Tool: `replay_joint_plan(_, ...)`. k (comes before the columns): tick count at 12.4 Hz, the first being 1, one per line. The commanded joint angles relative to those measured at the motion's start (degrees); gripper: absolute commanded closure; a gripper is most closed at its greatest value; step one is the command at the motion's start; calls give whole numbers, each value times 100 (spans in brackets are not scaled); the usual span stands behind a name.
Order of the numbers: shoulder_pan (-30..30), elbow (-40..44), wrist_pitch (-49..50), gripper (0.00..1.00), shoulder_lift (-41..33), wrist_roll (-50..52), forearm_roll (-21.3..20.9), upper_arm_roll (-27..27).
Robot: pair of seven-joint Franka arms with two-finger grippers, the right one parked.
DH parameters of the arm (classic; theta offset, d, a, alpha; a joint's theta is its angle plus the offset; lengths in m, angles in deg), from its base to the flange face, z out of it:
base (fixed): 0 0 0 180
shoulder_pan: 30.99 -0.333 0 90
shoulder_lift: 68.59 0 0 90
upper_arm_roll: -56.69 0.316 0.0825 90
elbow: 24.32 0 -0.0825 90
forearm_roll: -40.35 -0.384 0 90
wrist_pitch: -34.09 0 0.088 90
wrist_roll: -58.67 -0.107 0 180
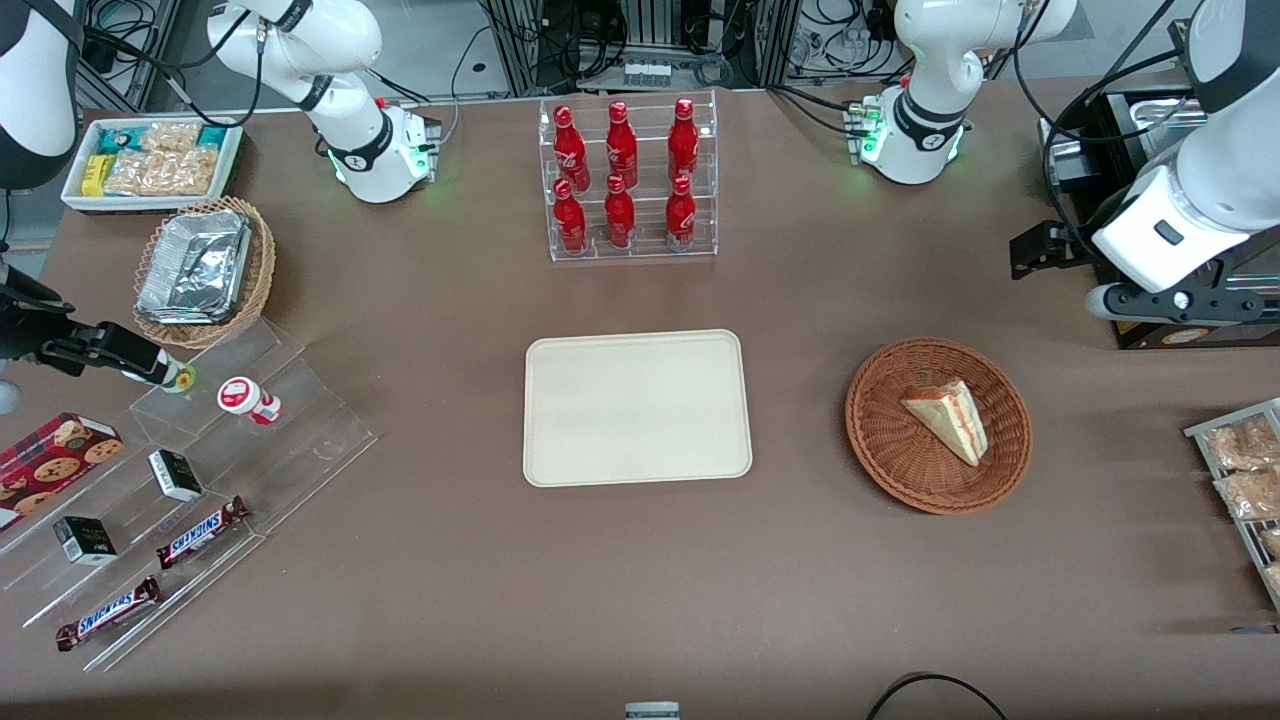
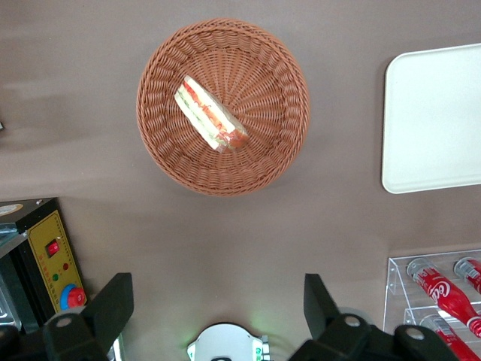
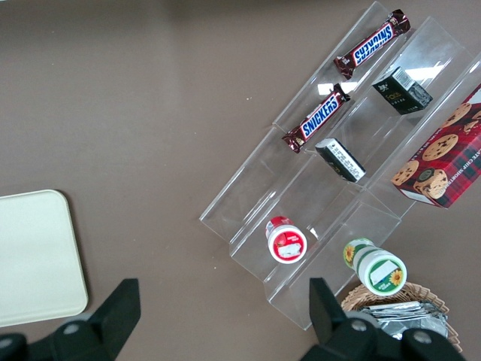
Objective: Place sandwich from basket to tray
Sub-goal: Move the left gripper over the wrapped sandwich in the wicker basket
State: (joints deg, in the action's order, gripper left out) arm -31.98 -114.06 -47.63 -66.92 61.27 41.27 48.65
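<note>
The sandwich (image 1: 948,420), a pale bread wedge with pink-red and green layers, lies in the round reddish-brown basket (image 1: 872,440). The empty cream tray (image 1: 637,407) lies flat beside the basket, toward the parked arm's end. My left gripper (image 1: 1040,250) hangs above the table, farther from the front camera than the basket and apart from it. It is open and empty. The left wrist view shows its fingers (image 2: 113,301) wide apart, and the gripper (image 2: 218,293) looks down on the sandwich (image 2: 210,114), the basket (image 2: 263,68) and the tray's edge (image 2: 436,113).
A clear rack of red bottles (image 1: 630,180) stands farther from the front camera than the tray. A black control box (image 1: 1180,330) and a snack rack (image 1: 1245,480) sit at the working arm's end. A stepped acrylic shelf (image 1: 200,480), a tan foil basket (image 1: 200,270) and a white bin (image 1: 150,160) sit at the parked arm's end.
</note>
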Motion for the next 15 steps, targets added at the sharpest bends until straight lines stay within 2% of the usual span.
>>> replay_joint_plan(1,-51,-78,-177,0,-53,-129,85,22)
replay_joint_plan(4,-51,-306,-423,0,-53,-146,41,22)
replay_joint_plan(8,-51,-1000,-1081,0,-97,-147,23,31)
replay_joint_plan(15,-95,-2617,-3058,0,-45,-147,23,31)
